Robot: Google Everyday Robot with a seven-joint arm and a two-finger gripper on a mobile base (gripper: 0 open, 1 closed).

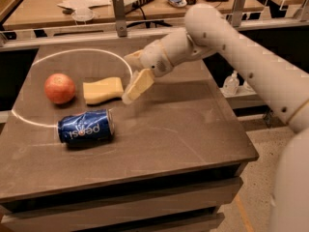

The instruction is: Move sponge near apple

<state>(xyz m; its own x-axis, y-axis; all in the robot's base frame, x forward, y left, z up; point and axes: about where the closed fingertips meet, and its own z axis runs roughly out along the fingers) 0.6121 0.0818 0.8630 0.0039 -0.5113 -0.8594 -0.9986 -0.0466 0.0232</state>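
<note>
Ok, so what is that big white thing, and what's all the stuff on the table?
That is a robot's arm, reaching in from the right. At its end is the gripper, a two-finger pincer. It hovers open just right of the sponge and holds nothing. One camera looks down on the table; where it is mounted I cannot tell. On the table lie a reddish apple, the pale yellow sponge close beside it, and a dented blue Pepsi can in front.

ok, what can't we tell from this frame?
Camera view:
- Whether the gripper, open just right of the pale yellow wavy sponge, touches it: its lower finger overlaps the sponge's edge.
- Far-desk clutter: too small.
- Robot arm base: cut off at right edge.
</note>
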